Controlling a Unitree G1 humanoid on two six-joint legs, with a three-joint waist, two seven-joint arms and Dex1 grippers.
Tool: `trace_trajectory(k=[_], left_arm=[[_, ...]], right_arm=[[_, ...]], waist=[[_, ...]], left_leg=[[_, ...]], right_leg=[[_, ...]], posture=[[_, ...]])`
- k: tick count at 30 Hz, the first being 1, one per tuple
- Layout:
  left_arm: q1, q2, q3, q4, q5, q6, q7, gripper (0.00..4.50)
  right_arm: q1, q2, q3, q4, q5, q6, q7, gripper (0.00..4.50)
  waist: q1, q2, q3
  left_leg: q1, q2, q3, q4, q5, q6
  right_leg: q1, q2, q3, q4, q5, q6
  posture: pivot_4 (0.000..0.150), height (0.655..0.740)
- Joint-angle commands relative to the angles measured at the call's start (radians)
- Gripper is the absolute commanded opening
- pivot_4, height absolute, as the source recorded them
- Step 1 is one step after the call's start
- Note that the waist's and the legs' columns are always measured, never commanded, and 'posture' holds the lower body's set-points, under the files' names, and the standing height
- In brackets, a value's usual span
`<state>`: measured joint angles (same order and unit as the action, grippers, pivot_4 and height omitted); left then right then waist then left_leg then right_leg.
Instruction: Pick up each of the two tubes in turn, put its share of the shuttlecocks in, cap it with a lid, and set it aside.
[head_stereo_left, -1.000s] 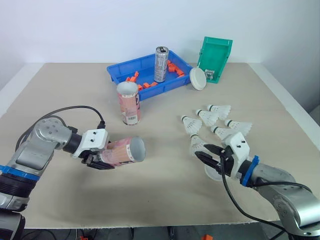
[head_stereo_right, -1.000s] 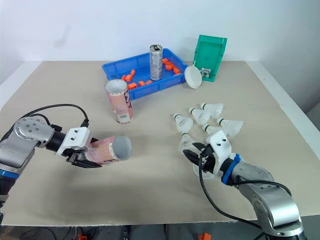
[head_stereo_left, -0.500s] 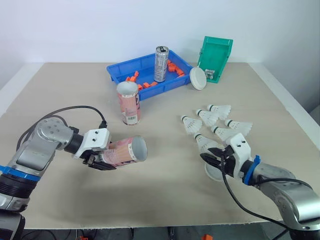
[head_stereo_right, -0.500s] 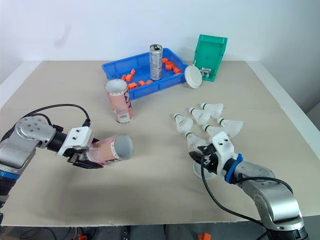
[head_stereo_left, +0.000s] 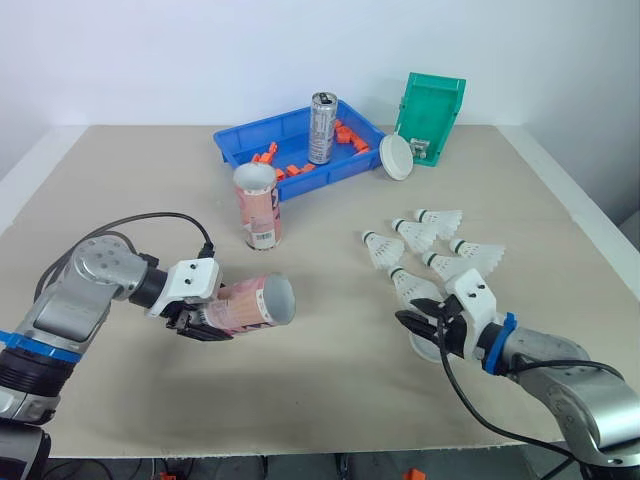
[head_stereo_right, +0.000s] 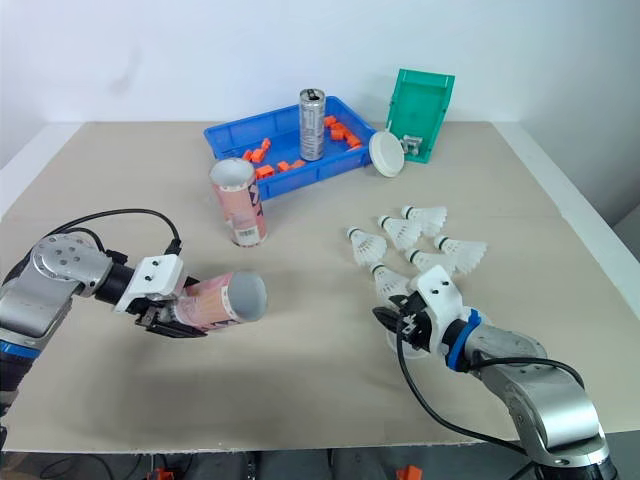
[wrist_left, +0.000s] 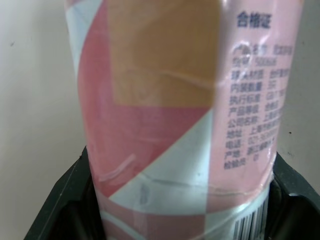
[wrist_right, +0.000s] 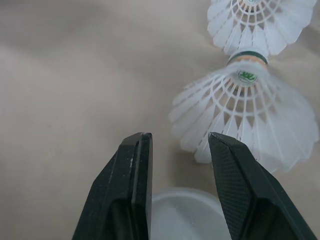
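Key relation: the nearest shuttlecock (head_stereo_left: 410, 287) lies just beyond the tips of the right pincer (head_stereo_left: 412, 322), on the far side from the robot. Its long axis runs roughly in line with the pincer's reach, skirt end toward the tips and cork end away and a bit to the robot's left. The right arm is clearly the nearer one. The left arm is well apart from the shuttlecocks and already busy.

Right pincer: low over the bench (head_stereo_left: 330, 380), fingers a small way apart with nothing between them. It hovers above a white lid (head_stereo_left: 428, 345) lying flat on the bench. The forearm comes in from the robot's right, fingers aimed forward and left. The skirt sits off to one side of the gap rather than in it, so I judge a short reach forward with a slight sideways correction is needed before closing.

Left pincer (head_stereo_left: 195, 318): clamped round the lower end of the pink tube (head_stereo_left: 250, 303). The tube is held near horizontal, open mouth facing the robot's right, toward the shuttlecocks. The wrist view shows the fingers hugging both sides of the tube.

The second tube (head_stereo_left: 258, 207) stands upright mid-bench, mouth open. The rest of the shuttlecock cluster (head_stereo_left: 440, 240) lies beyond the nearest one. A second lid (head_stereo_left: 397, 157) leans near the green bin (head_stereo_left: 430, 118).
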<state>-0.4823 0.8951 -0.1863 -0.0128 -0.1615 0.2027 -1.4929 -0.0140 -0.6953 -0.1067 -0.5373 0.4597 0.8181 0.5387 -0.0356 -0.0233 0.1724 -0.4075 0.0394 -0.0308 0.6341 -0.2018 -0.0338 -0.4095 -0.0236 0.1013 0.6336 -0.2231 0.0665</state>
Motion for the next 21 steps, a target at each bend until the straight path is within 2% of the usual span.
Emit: trace_trajectory(k=[1, 2, 6, 8, 12, 21], left_arm=[[0.022, -0.001, -0.006, 0.014, -0.005, -0.02, 0.001, 3.26], [0.024, -0.001, -0.005, 0.014, -0.005, -0.022, 0.002, 3.26], [0.031, -0.002, -0.004, 0.017, -0.008, -0.029, 0.004, 3.26], [0.033, -0.002, -0.004, 0.017, -0.008, -0.031, 0.006, 3.26], [0.037, -0.003, -0.003, 0.015, -0.008, -0.031, 0.009, 3.26], [0.038, 0.0, -0.003, 0.008, -0.012, -0.029, 0.013, 3.26]], right_arm=[[-0.022, 0.002, -0.034, 0.004, 0.003, -0.015, -0.001, 1.99], [-0.023, 0.002, -0.039, 0.003, 0.01, -0.009, 0.004, 1.99], [-0.025, -0.007, -0.024, -0.011, -0.005, 0.005, -0.001, 3.84], [-0.027, 0.0, -0.018, -0.02, -0.003, 0.01, -0.005, 4.46], [-0.043, 0.029, 0.006, -0.067, 0.019, 0.045, -0.023, 4.46], [-0.099, 0.083, 0.08, -0.028, -0.072, 0.04, -0.117, 4.46]], waist=[[0.0, 0.0, 0.0], [0.0, 0.0, 0.0], [0.0, 0.0, 0.0], [0.0, 0.0, 0.0], [0.0, 0.0, 0.0], [0.0, 0.001, 0.0]], left_leg=[[0.0, 0.0, 0.0, 0.0, 0.0, 0.0], [0.0, 0.0, 0.0, 0.0, 0.0, 0.0], [0.0, 0.0, 0.0, 0.0, 0.0, 0.0], [0.0, 0.0, 0.0, 0.0, 0.0, 0.0], [0.0, 0.0, 0.0, 0.0, 0.0, 0.0], [0.0, 0.0, 0.0, 0.0, 0.0, 0.0]], right_leg=[[0.0, 0.0, 0.0, 0.0, 0.0, 0.0], [0.0, 0.0, 0.0, 0.0, 0.0, 0.0], [0.0, 0.0, 0.0, 0.0, 0.0, 0.0], [0.0, 0.0, 0.0, 0.0, 0.0, 0.0], [0.0, 0.001, 0.0, 0.0, 0.0, 0.0], [0.0, 0.001, 0.001, 0.0, 0.0, 0.0]], posture=[[0.15, 0.74], [0.15, 0.74], [0.15, 0.74], [0.15, 0.74], [0.15, 0.74], [0.15, 0.74]])
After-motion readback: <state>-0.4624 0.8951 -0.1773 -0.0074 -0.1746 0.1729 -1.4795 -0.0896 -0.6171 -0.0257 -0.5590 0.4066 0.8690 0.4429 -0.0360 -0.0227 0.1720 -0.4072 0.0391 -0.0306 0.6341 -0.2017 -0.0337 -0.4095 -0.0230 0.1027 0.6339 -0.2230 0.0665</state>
